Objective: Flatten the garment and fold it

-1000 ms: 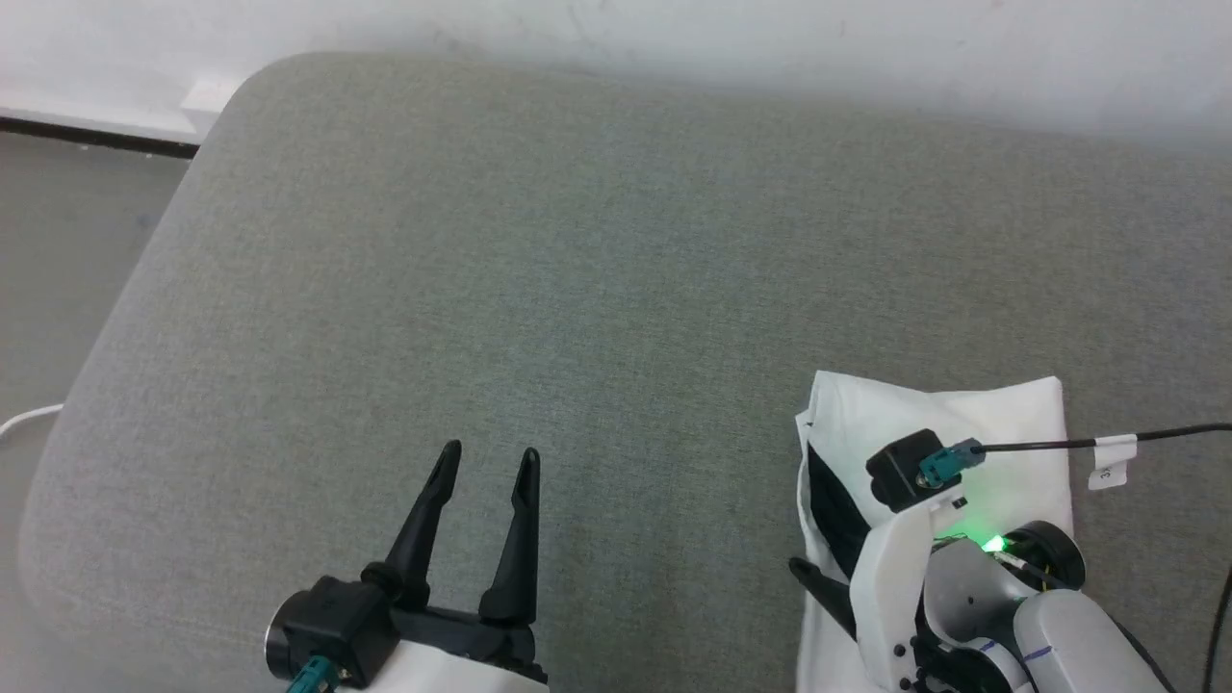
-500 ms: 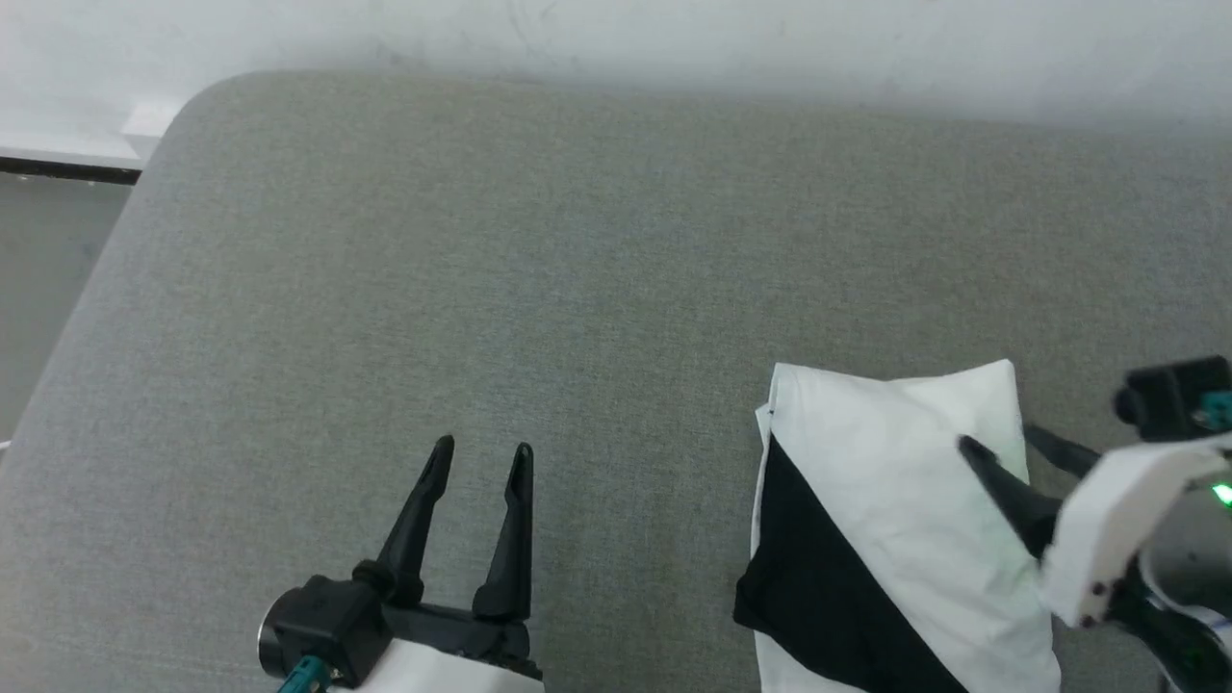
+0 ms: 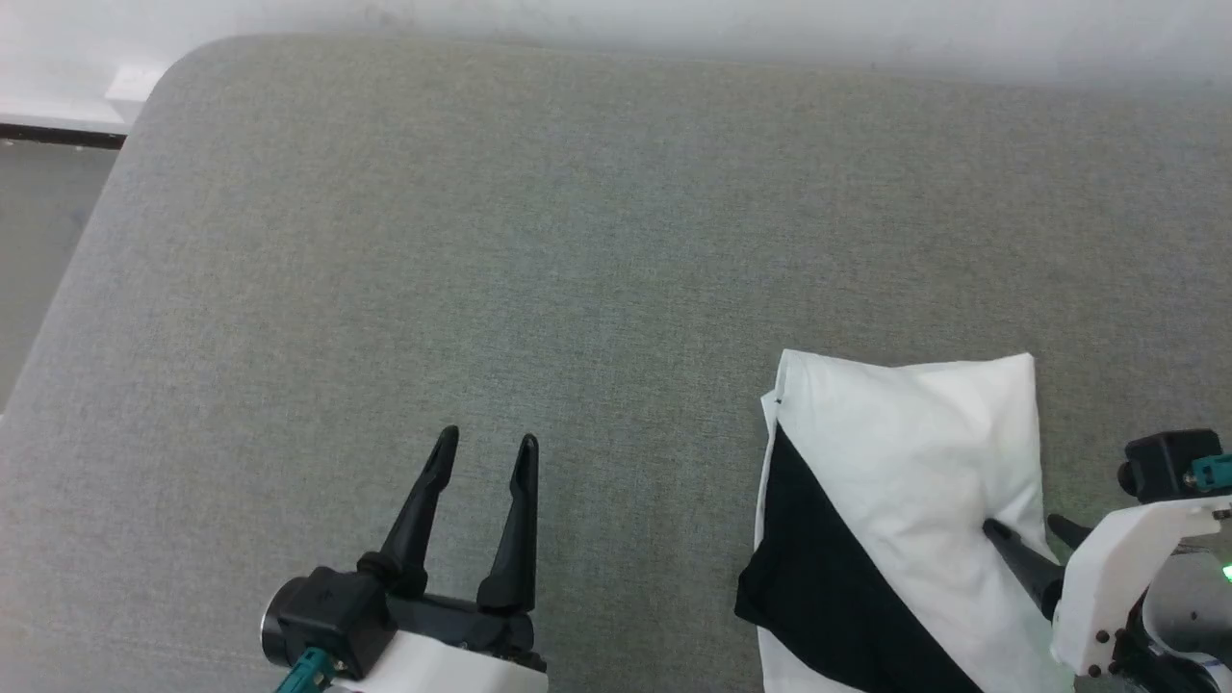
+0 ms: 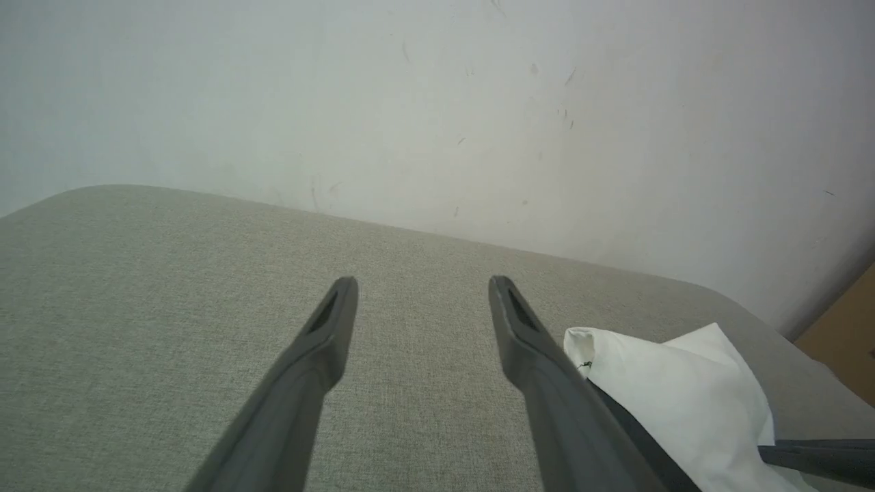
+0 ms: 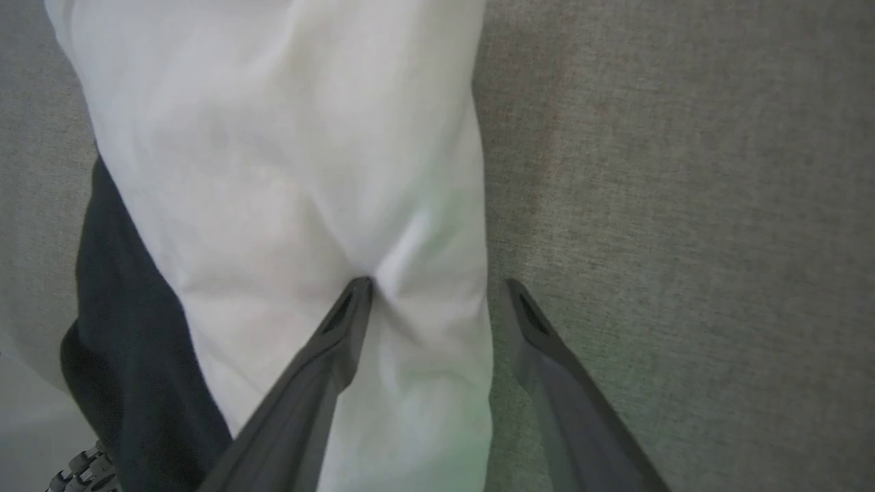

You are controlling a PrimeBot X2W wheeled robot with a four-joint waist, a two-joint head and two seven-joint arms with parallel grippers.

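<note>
My two tools work over a grey cushion [image 3: 481, 241] set against a pale wall [image 4: 410, 102]. The garment [image 3: 905, 443] lies folded into a narrow upright packet on the cushion's near right part, well clear of the far edge. It is mostly white, and a black sleeve [image 3: 828, 568] slants across its lower left side and pokes out a little past the packet's left edge.

My right tool [image 3: 1022, 525] stands open at the garment's right edge, with that edge between its fingers but not yet gripped. In the right wrist view one finger [image 5: 342, 328] lies over the white cloth, its tip at a small pucker where several creases meet. The other finger [image 5: 540, 342] lies over bare cushion just beside the packet's edge, so the tool straddles that edge. I cannot tell whether the second finger touches the cushion.

My left tool [image 3: 489, 438] is open too and holds nothing. It hangs over bare cushion at the lower left, well apart from the garment, fingers pointing toward the wall. From its wrist camera the white top corner of the packet shows just past its right finger [image 4: 540, 362], with a dark fingertip of my right tool at the frame's lower right corner.
</note>
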